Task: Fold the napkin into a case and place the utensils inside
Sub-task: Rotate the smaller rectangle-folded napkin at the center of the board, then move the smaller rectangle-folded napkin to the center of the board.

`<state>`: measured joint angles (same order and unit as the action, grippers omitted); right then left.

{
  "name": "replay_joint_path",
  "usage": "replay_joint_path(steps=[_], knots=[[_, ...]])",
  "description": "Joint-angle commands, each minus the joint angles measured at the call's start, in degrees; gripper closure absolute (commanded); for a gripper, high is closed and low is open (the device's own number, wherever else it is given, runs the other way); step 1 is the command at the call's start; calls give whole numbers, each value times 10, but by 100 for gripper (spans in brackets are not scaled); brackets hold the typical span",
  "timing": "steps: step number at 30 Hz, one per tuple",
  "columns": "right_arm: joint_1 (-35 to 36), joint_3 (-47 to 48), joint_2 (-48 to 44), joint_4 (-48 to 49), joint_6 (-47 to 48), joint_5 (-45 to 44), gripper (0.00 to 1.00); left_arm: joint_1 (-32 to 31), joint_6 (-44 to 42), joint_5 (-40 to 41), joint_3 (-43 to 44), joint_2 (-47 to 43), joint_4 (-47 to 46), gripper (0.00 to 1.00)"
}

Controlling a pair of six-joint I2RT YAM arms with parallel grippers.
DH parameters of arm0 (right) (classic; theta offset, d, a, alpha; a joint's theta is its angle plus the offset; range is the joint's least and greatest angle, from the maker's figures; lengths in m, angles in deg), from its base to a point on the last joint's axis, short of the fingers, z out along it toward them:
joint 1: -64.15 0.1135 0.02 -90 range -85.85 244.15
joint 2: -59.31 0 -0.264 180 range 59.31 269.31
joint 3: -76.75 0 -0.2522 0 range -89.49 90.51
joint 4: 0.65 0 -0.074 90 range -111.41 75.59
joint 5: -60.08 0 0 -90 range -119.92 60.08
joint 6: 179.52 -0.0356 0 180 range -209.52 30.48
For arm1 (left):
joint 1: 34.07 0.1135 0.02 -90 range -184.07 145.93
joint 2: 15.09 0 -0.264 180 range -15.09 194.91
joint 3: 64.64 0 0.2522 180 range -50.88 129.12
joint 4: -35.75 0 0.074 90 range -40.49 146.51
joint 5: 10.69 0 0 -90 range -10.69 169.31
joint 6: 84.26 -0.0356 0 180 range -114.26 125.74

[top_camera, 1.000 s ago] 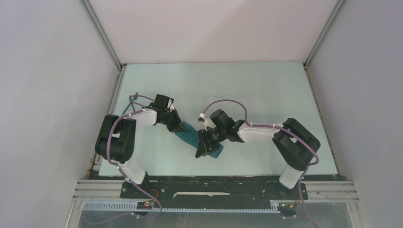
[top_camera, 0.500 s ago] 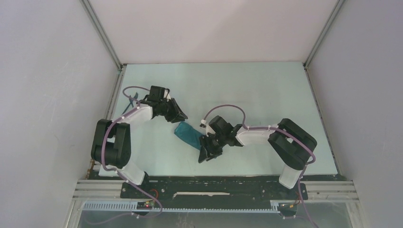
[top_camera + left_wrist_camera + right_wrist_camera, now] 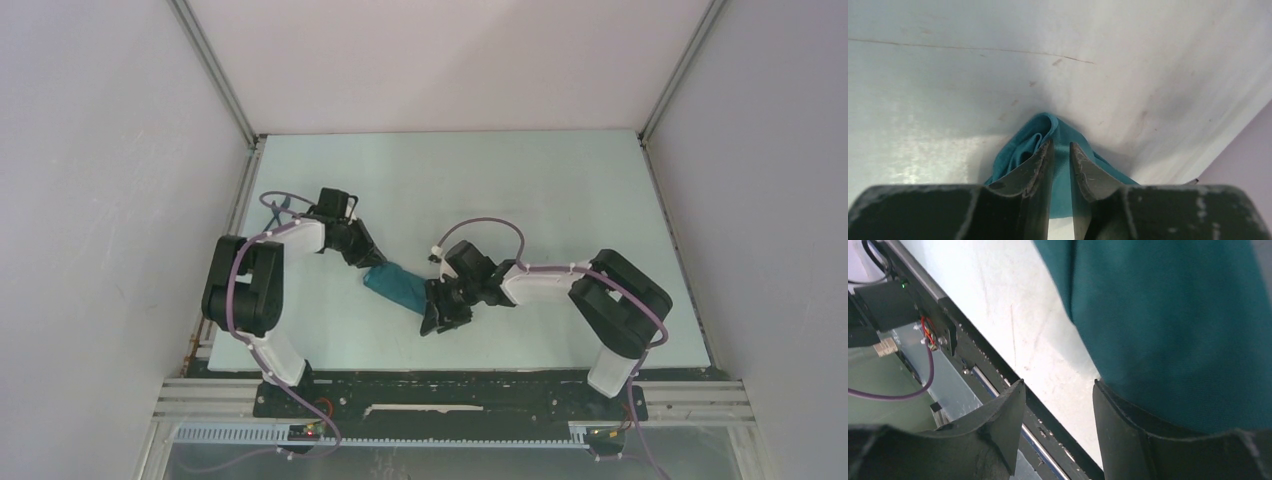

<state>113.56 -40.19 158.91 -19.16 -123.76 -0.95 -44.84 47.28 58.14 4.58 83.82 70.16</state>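
Note:
The teal napkin (image 3: 396, 286) lies bunched into a narrow oblong bundle on the pale table, between the two arms. My left gripper (image 3: 367, 262) is at its upper left end. In the left wrist view the gripper (image 3: 1060, 146) is shut on a fold of the napkin (image 3: 1024, 146), which bulges to the left of the fingers. My right gripper (image 3: 436, 317) is at the bundle's lower right end and stands open (image 3: 1058, 385). One of its fingers (image 3: 1128, 425) lies against the cloth (image 3: 1168, 325), and nothing is between the jaws. Blue utensils lie at the table's left side.
The table's front edge with its black rail (image 3: 948, 335) runs close in front of the right gripper. Purple cables (image 3: 480, 222) loop over both arms. Metal frame posts (image 3: 215, 75) and grey walls bound the table at the sides and back.
The left gripper, which had lifted off toward the back left, has come back down onto the napkin's left end. The right gripper stayed at the lower right end.

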Motion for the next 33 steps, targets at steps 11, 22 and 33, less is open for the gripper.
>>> replay_joint_path(steps=[11, 22, 33], knots=[[-194, 87, 54, -82, 137, -133, 37, 19, -24, 12, -56, -162, 24, 54], [-220, 130, 0, -131, 45, -58, 35, 15, -165, -66, 63, -117, 158, 36], [-202, -49, 29, 236, -200, 1, 33, 11, -45, 31, -113, -273, 52, 36]])
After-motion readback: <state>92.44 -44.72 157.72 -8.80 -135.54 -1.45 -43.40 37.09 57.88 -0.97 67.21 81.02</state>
